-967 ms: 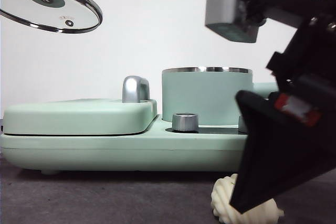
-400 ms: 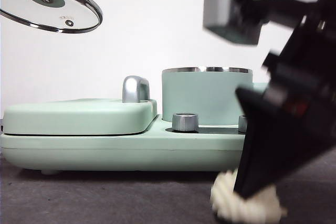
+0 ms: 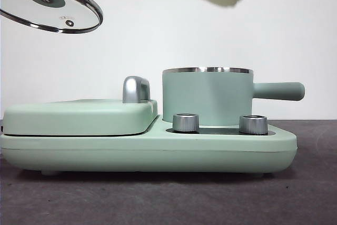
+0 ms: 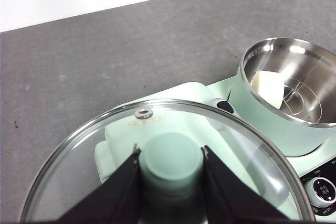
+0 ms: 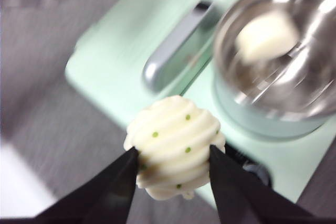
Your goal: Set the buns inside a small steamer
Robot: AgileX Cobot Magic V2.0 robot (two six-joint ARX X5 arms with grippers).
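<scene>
Right end effector (image 5: 170, 156) clamped on ribbed bun (image 5: 173, 142), held high near small steamer (image 3: 206, 96); soft dough, best gripped gently mid-sides. Lid (image 4: 157, 150) kept pinched by left end effector (image 4: 170, 156).

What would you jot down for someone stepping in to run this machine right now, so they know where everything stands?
Left gripper: jaws shut on the mint-green knob of the round glass lid, held up beside and clear of the pot.
Right gripper: jaws shut on the ribbed cream-white bun with green flecks, high in the air near the pot.
Mint-green cylindrical steamer pot with steel rim: open.
Done: the smooth cream-white block bun lies inside it.
Left: lower the ribbed bun in, release; probably put the lid back on.
</scene>
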